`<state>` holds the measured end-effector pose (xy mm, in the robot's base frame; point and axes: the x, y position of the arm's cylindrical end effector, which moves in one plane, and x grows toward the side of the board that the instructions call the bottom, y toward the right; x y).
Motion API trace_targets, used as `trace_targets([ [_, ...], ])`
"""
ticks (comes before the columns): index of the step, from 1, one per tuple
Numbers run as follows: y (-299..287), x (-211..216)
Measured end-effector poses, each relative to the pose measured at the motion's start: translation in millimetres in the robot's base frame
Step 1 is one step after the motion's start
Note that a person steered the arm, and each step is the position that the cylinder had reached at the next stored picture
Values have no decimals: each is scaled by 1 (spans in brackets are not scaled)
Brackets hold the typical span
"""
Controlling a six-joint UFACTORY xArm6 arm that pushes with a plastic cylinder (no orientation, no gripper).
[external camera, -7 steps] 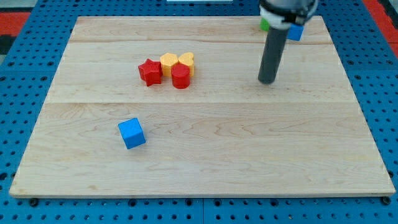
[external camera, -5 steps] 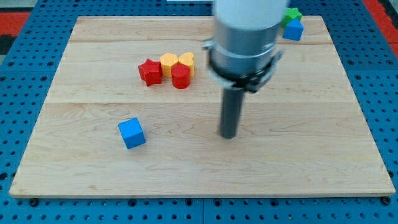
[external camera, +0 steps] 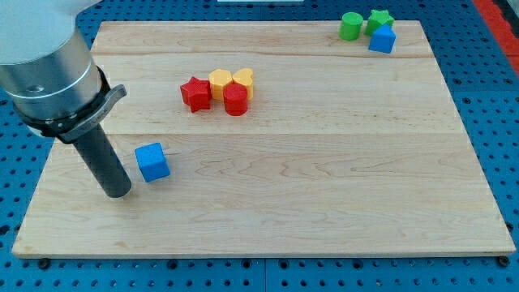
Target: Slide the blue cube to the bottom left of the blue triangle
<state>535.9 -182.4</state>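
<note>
my tip (external camera: 118,193) just left of blue cube (external camera: 152,161), maybe touching | no gripper | wooden board (external camera: 324,186) on blue pegboard (external camera: 503,122)

my tip (external camera: 118,193) left of cube (external camera: 152,161) (just beside)

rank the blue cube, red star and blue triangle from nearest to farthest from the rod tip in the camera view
Measured from my tip, at the view's left:
1. Blue cube, just right of it.
2. Red star, up toward the middle cluster.
3. Blue triangle, far top right corner.
</note>
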Motion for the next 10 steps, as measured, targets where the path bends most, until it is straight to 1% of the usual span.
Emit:
trace_targets([
  [3, 79, -74],
  [4, 92, -95],
  [6, 99, -112],
  [7, 124, -117],
  [8, 162, -119],
  [9, 187, -93],
  [10, 214, -88],
])
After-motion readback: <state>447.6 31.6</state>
